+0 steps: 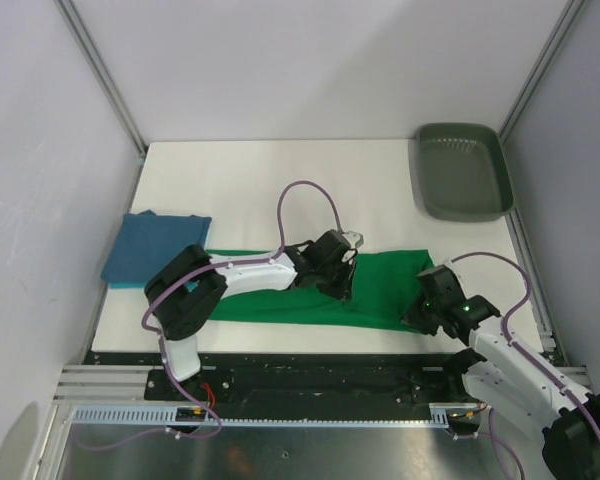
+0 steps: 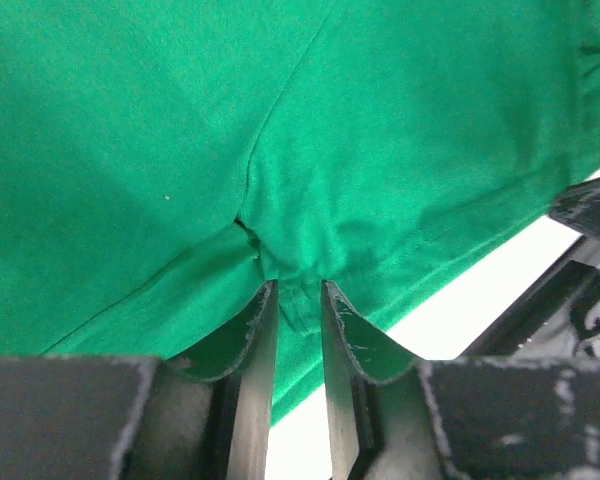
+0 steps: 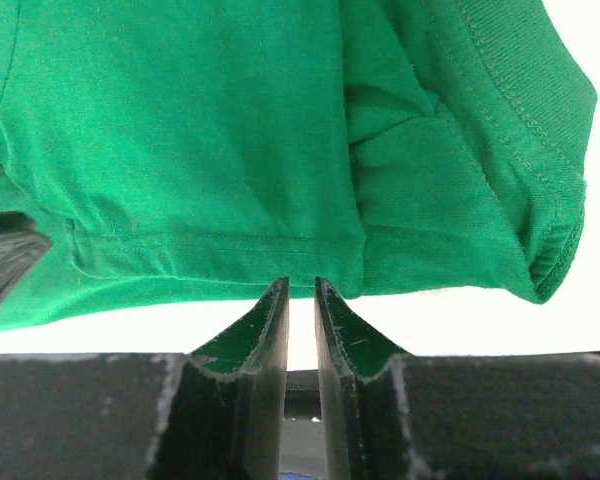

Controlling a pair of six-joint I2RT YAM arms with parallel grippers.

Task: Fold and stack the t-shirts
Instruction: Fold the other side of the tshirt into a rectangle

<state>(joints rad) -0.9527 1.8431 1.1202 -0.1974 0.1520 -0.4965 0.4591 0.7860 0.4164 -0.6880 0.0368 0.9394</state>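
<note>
1. The step in hand looks like the next fold of the green shirt (image 1: 380, 285), shared by both arms.
2. The left pincer (image 2: 298, 298) is slightly open over a small pucker of green cloth where a seam runs down to its tips. The bite looks shallow, so a slow lift would help stop the pucker slipping out.
3. The right pincer (image 3: 301, 288) is pressed almost together, and a thin slit of white worktop (image 3: 110, 335) shows between its fingers. The stitched hem lies right at its tips; whether they nip it cannot be told. A sure hold there should come before any lift.
4. Both ends should rise and travel level, so that the cloth folds flat rather than twisting.
5. The green shirt lies as a long, narrow band under the left pincer and just ahead of the right one. A ribbed edge curls off to the right pincer's right.
6. Its cloth is bright emerald and soft, and it is creased around each pincer.
7. The blue shirt (image 1: 152, 250) sits folded well to the left of the left pincer, a likely base for the stack.
</note>
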